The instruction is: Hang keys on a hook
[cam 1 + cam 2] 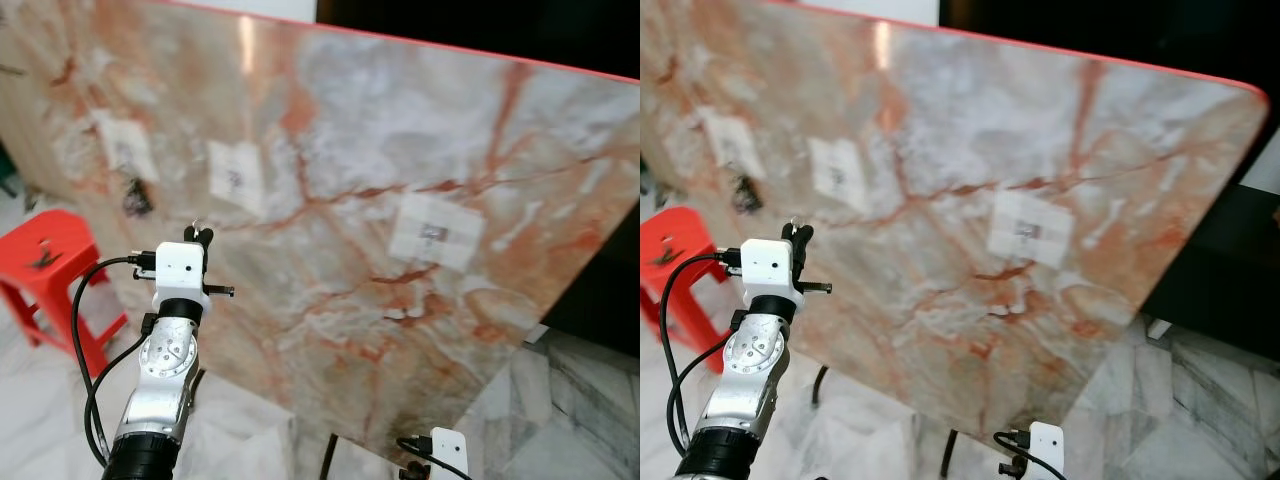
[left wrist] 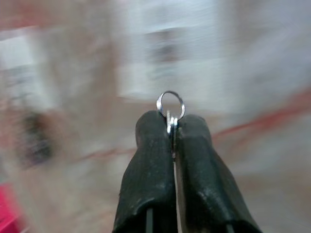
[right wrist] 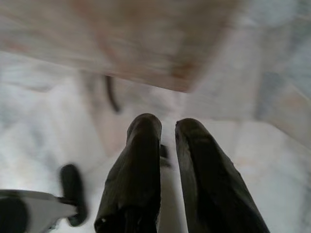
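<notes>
Left claw point(image 2: 171, 127) pinching key ring point(image 2: 170, 104) (near marble board point(image 1: 400, 150)).

A large marble-patterned board point(image 1: 380, 200) stands tilted ahead and blocks the way forward across most of the scene. On its face sit three white hook plates: a left plate point(image 1: 128, 145), a middle plate point(image 1: 236, 177) and a right plate point(image 1: 434, 231), with bare board between them. A dark bunch point(image 1: 136, 197) hangs just below the left plate. The left end effector point(image 1: 203, 235), clamped on a key ring point(image 2: 170, 104), is raised just before the board, below the middle plate. To the left a red stool point(image 1: 55, 270) stands near the arm. Open marble floor point(image 1: 560, 420) lies right of the board's lower edge, where the right end effector point(image 3: 165, 128) hangs low, its fingers slightly apart.
</notes>
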Robot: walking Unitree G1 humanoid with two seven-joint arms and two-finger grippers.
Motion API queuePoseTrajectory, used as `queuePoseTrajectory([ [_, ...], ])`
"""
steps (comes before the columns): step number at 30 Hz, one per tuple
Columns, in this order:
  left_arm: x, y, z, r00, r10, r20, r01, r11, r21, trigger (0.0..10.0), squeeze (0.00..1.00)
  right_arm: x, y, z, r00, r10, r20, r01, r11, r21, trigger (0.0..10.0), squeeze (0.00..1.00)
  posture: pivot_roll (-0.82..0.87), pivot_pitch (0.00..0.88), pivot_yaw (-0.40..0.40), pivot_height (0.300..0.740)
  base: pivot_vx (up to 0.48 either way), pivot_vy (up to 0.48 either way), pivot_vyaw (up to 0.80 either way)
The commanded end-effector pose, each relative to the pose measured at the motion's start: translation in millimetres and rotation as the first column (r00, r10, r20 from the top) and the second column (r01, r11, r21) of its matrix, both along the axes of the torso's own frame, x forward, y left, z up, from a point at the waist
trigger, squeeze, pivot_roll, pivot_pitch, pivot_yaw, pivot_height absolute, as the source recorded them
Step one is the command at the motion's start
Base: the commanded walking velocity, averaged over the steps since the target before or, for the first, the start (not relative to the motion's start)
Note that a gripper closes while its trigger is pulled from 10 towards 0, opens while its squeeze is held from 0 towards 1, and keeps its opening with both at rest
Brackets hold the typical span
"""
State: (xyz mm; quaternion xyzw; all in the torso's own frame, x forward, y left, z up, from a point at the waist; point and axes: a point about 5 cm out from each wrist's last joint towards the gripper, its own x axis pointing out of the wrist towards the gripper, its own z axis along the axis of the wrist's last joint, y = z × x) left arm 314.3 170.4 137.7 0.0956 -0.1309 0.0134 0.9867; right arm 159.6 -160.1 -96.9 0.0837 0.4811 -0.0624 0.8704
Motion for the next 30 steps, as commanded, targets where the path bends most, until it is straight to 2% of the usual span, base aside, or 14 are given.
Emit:
queuePoseTrajectory([
  [1,1.0,8.6,8.1,0.999,0.024,0.033,-0.024,1.0,0.005,10.0,0.0,7.9,5.6,3.2,1.0,0.001,0.025,-0.001,1.0,0.011,10.0,0.0,0.07,0.0,-0.084,0.74,0.33,0.0,0.0],
  [5,-0.1,11.8,10.3,0.997,0.052,0.053,-0.053,0.999,0.003,10.0,0.0,8.2,5.7,3.2,1.0,0.002,0.024,-0.002,1.0,0.011,10.0,0.0,0.07,0.0,-0.084,0.74,0.287,0.0,0.0],
  [25,-7.1,11.2,5.7,0.998,0.053,0.043,-0.053,0.999,-0.001,10.0,0.0,9.7,2.4,3.9,1.0,0.005,0.024,-0.005,1.0,0.002,10.0,0.0,0.07,0.0,-0.096,0.74,0.0,0.0,0.0],
  [30,-9.4,6.7,5.8,0.999,0.014,0.043,-0.013,1.0,-0.009,10.0,0.0,9.8,2.4,4.0,1.0,0.011,0.024,-0.011,1.0,0.003,10.0,0.0,0.07,0.0,-0.098,0.74,0.0,0.0,0.0],
])
